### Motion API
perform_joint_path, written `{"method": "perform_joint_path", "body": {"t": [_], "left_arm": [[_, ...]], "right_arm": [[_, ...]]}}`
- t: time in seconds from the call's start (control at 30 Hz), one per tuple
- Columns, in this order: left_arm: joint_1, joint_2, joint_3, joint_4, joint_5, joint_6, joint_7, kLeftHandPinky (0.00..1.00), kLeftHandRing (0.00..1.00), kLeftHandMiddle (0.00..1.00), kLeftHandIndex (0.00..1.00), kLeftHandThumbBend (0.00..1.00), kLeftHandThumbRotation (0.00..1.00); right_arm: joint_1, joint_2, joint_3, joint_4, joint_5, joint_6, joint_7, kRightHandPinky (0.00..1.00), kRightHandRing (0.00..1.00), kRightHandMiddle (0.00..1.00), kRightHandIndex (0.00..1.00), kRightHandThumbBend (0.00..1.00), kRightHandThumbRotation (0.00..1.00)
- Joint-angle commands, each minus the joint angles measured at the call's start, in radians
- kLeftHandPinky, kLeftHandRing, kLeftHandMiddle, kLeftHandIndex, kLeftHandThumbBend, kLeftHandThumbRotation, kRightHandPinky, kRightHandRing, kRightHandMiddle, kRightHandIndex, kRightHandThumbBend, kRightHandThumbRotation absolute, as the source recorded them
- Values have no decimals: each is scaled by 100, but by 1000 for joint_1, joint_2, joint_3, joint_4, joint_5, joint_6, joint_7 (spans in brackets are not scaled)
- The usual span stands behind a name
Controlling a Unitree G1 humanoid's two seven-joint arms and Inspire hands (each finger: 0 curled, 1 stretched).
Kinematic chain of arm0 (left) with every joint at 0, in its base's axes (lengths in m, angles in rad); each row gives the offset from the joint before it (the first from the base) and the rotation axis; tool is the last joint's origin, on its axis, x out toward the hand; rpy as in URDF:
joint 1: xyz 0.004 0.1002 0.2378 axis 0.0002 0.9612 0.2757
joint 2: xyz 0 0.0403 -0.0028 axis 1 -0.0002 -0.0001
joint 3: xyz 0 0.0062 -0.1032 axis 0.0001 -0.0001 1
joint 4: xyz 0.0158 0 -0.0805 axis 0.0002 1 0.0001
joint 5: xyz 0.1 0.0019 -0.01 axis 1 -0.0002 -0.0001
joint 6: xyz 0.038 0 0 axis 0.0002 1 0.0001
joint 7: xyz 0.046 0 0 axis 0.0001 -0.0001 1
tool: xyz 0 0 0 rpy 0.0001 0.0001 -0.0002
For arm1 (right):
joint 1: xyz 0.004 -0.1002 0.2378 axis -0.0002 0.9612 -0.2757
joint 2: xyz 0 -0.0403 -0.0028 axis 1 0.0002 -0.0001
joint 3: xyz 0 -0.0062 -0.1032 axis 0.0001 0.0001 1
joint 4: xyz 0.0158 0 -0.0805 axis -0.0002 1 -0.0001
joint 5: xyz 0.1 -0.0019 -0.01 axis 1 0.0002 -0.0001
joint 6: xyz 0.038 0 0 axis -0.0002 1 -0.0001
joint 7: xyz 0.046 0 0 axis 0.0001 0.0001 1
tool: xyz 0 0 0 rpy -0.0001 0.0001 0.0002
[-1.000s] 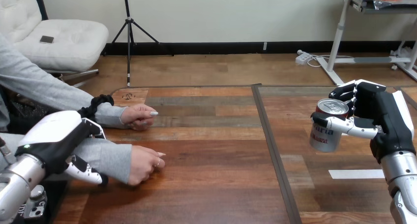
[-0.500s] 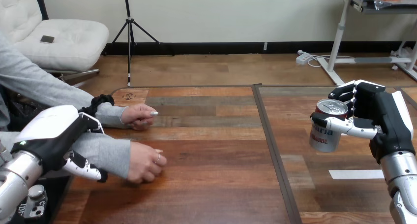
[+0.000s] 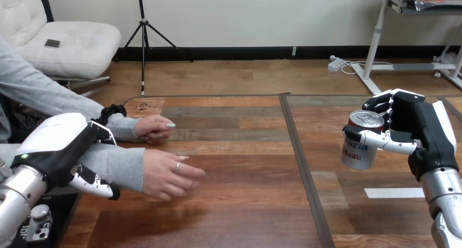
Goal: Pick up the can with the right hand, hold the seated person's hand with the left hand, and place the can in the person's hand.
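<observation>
Can (image 3: pixel 360 145) in my right hand (image 3: pixel 424 129), left hand (image 3: pixel 54 150) on the person's forearm (image 3: pixel 119 165).
My right hand has its fingers and thumb wrapped round the can, top up, over the right half of the table (image 3: pixel 239 204). My left hand curls over the forearm, its fingers showing under the sleeve. The person's hand (image 3: pixel 169 174) lies just past it, fingers loosely out, well apart from the can.

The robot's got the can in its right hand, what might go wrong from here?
The can hangs tilted in the right hand, far across the table from the person's nearer hand; it may slip on the way. That hand isn't palm-up, so the can may roll off. The left hand grips the forearm, leaving that hand unsteadied.
</observation>
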Motion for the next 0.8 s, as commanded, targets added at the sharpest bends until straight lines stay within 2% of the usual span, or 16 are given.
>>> {"method": "perform_joint_path", "body": {"t": [0.0, 0.3, 0.53, 0.77], "left_arm": [[-71, 42, 88, -102, -20, 7, 41, 20, 25, 32, 46, 85, 0], [-61, 35, 96, -119, -21, -5, 62, 20, 25, 32, 46, 86, 0], [-59, 28, 97, -109, -20, -42, 103, 20, 24, 32, 45, 88, 0], [-57, 21, 94, -90, -17, -82, 155, 19, 23, 31, 44, 90, 0]], "right_arm": [[-57, -1, -12, -49, 18, -16, 0, 25, 28, 39, 40, 87, 0], [-56, -3, -9, -49, 12, -21, -3, 19, 23, 38, 40, 88, 0], [-55, -4, -6, -50, 5, -25, -10, 17, 21, 38, 40, 88, 0], [-54, -5, -5, -48, -1, -29, -13, 19, 23, 38, 40, 89, 0]]}}
